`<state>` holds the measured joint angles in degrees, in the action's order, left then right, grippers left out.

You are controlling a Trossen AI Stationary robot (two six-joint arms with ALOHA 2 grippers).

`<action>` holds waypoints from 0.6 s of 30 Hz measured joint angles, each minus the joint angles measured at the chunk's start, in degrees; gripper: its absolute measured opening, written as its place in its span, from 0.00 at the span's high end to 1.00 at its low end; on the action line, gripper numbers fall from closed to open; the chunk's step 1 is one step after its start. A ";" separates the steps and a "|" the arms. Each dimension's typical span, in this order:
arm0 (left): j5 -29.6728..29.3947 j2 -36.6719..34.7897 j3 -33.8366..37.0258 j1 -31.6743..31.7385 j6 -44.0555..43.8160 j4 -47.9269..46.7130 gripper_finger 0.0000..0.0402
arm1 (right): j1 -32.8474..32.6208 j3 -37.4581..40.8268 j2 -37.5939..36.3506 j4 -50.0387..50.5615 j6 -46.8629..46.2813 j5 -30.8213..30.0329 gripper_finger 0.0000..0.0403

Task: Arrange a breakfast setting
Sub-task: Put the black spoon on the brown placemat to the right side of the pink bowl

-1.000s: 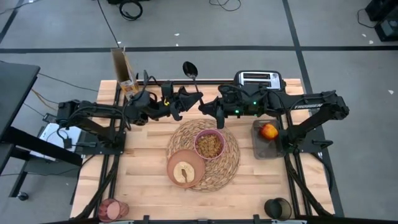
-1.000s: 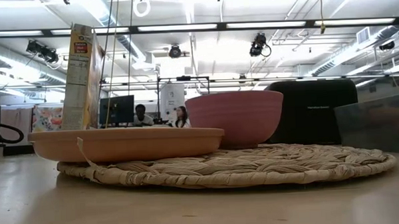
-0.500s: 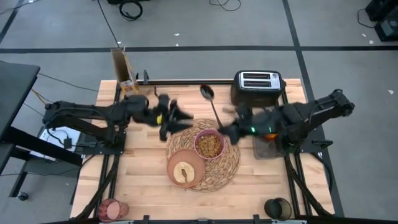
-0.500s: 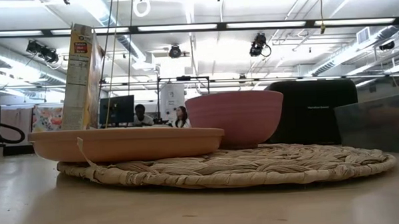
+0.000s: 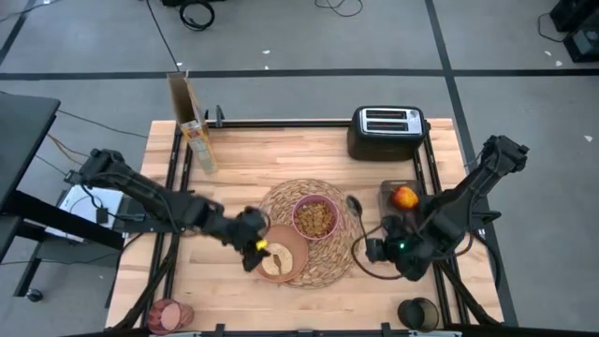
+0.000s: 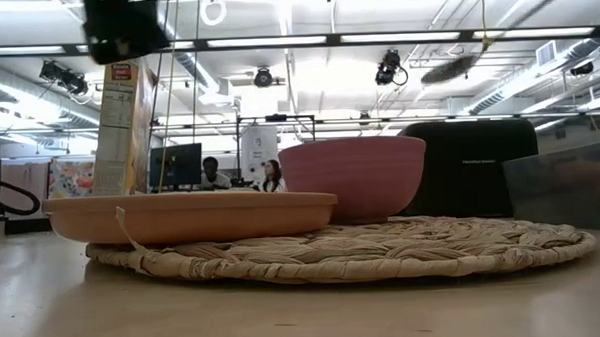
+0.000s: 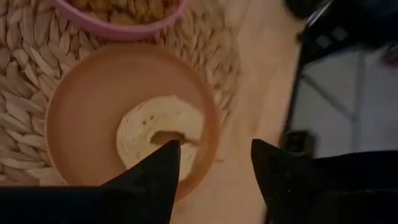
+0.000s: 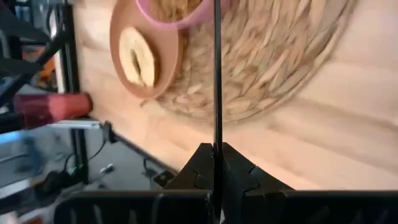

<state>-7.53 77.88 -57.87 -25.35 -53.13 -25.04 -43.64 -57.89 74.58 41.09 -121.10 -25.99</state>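
The woven placemat (image 5: pixel 323 251) carries the pink bowl (image 5: pixel 315 216), filled with cereal, and the tan plate (image 5: pixel 290 245) with the toast slice (image 5: pixel 275 261). My left gripper (image 5: pixel 253 247) (image 7: pixel 214 167) hovers open over the plate's left rim. My right gripper (image 5: pixel 374 249) (image 8: pixel 216 155) is shut on the metal spoon (image 5: pixel 357 213), just right of the placemat. The red apple (image 5: pixel 404 197) lies on a dark tray (image 5: pixel 401 225). The pinkish-red tumbler (image 5: pixel 169 315) stands upright at the near left corner. My right gripper pinches the spoon's handle (image 8: pixel 216 134) between its two fingers, toward the handle's free end. The spoon runs crosswise to the fingers, its bowl (image 5: pixel 354 202) toward the table's far side. It is lifted clear of the table.
A toaster (image 5: pixel 387 131) stands at the far right and a cereal box (image 5: pixel 192 120) at the far left. A dark cup (image 5: pixel 418 313) sits at the near right corner. Bare wood lies near the front edge and behind the placemat.
Both grippers met at the spoon over the far middle of the table. My left gripper has come away from it and swung down toward the near edge, over the plate. My right gripper has rolled and carried the spoon toward the near right, beside the placemat.
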 joint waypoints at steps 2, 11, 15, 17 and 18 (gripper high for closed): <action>-4.20 1.86 0.00 -2.99 1.75 0.09 0.49 | 0.26 4.01 0.23 -7.03 -0.02 0.10 0.98; -11.33 4.25 0.00 -10.33 -2.52 0.43 0.49 | 4.78 15.20 0.51 -18.29 -0.48 3.45 0.98; -11.59 4.25 0.00 -11.36 -4.85 0.43 0.49 | 8.87 17.32 0.77 -18.43 -0.47 6.47 0.98; -11.57 4.25 0.00 -11.70 -5.36 0.95 0.49 | 10.80 18.13 1.21 -18.44 -0.49 8.62 0.98; -11.59 4.25 0.00 -11.69 -5.40 1.51 0.49 | 11.63 18.23 1.45 -18.70 -0.49 9.40 0.98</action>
<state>-19.11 82.13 -57.87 -37.04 -58.53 -23.53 -32.00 -39.66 76.03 22.38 -121.58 -16.59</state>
